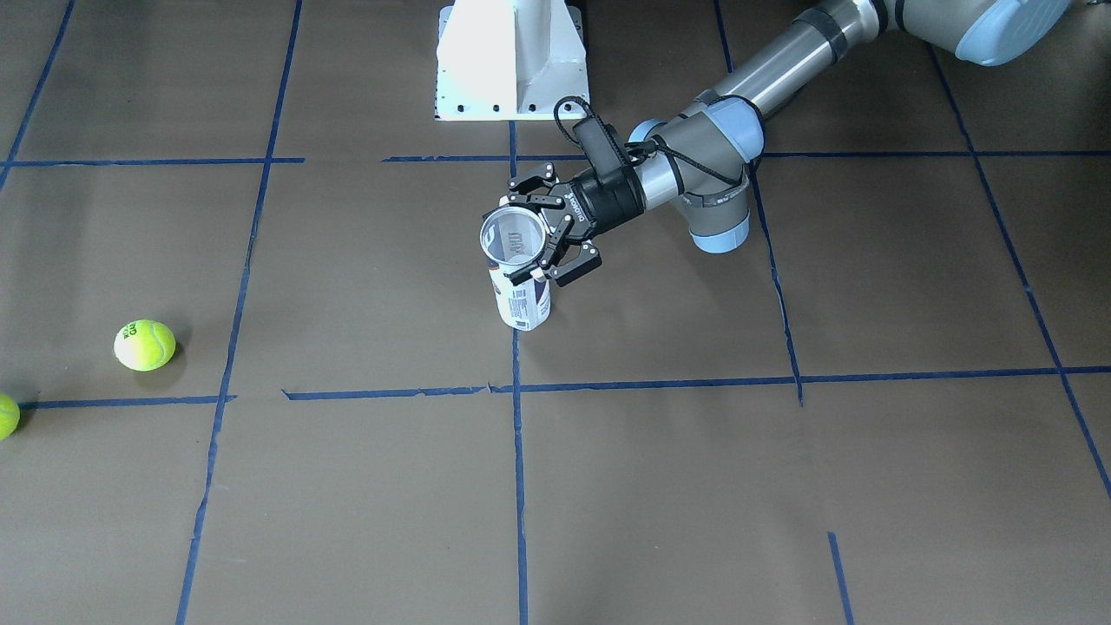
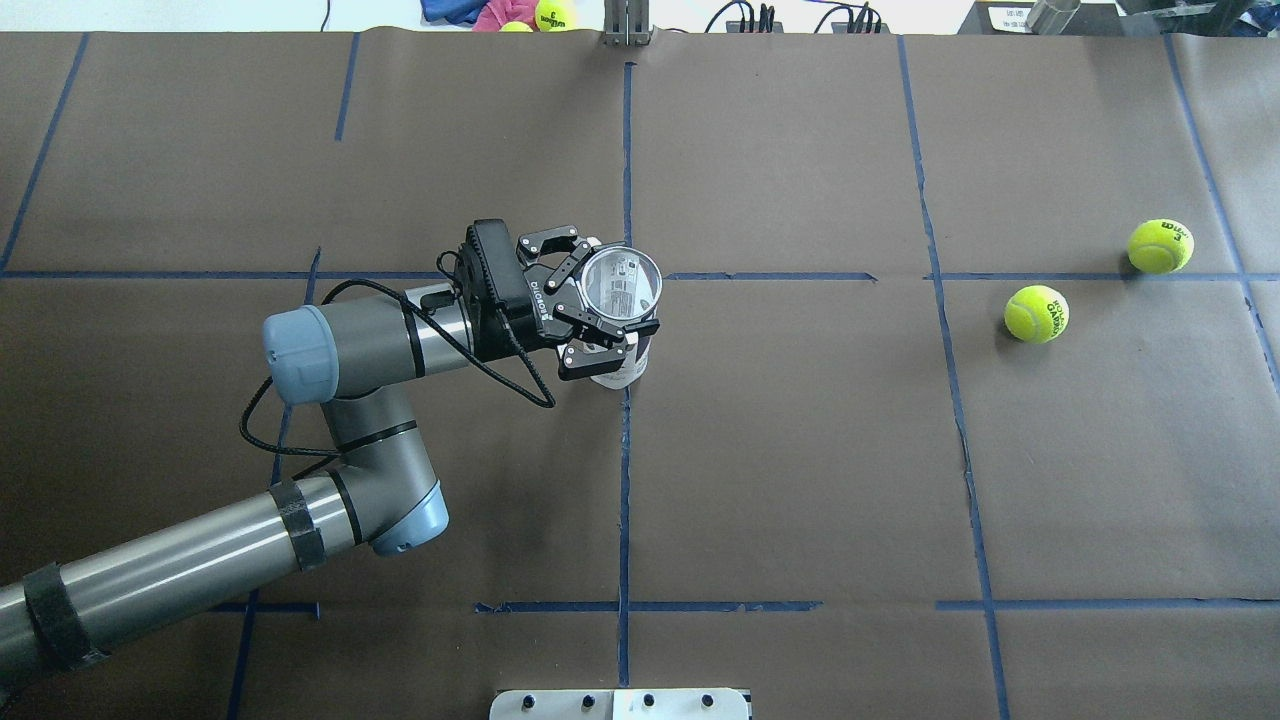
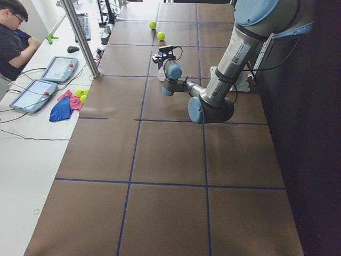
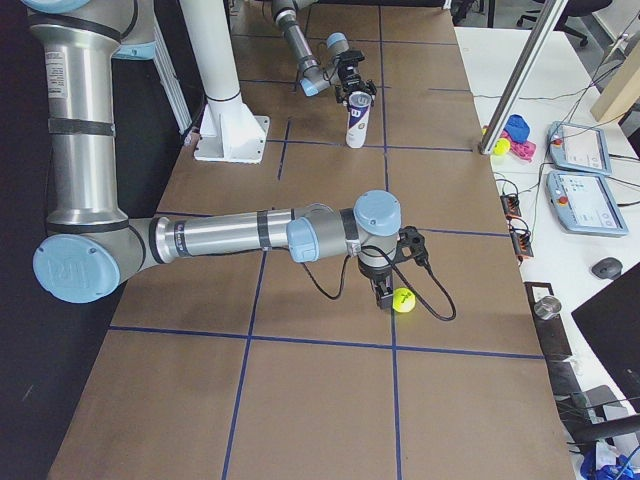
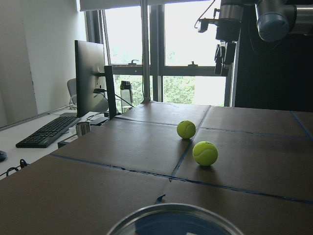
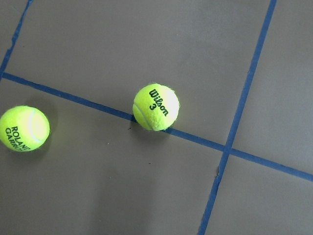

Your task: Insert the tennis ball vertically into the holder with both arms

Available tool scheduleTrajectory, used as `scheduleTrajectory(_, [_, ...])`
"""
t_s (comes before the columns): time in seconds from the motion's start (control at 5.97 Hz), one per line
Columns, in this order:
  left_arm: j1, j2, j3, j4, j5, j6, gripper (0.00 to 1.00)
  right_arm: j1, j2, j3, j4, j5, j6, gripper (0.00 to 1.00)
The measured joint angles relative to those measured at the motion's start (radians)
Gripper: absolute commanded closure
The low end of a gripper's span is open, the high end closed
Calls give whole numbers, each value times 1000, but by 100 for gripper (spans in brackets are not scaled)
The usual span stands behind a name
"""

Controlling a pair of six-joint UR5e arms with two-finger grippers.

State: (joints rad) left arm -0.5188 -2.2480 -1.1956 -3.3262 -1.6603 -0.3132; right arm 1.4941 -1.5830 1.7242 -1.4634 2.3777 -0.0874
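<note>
The holder (image 1: 523,299), a clear can with a white and navy label, stands upright at the table's middle with its open mouth up. My left gripper (image 1: 519,239) is shut on the holder near its top rim, as the overhead view (image 2: 615,292) also shows. Two yellow-green tennis balls (image 2: 1037,313) (image 2: 1160,245) lie far to the robot's right. The right wrist view looks straight down on them: a Wilson ball (image 6: 155,106) and a Roland Garros ball (image 6: 24,128). My right gripper (image 4: 384,296) hangs over them; I cannot tell whether it is open or shut.
The white pedestal base (image 1: 512,61) stands behind the holder. Blue tape lines cross the brown table (image 2: 800,450). Beyond the far edge are tablets (image 3: 58,68), cloths, spare balls (image 2: 555,14) and a seated operator (image 3: 13,40).
</note>
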Motion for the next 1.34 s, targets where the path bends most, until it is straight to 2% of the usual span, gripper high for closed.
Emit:
scheduleTrajectory(0.34, [-1, 8, 0, 2, 4, -1, 1, -11, 21, -2, 2, 1, 39, 0])
scheduleTrajectory(0.84, [2, 25, -1, 4, 4, -23, 1, -125, 82, 1, 18, -9, 205, 0])
scheduleTrajectory(1.34, [3, 25, -3, 5, 4, -31, 1, -329, 121, -7, 136, -124, 442, 0])
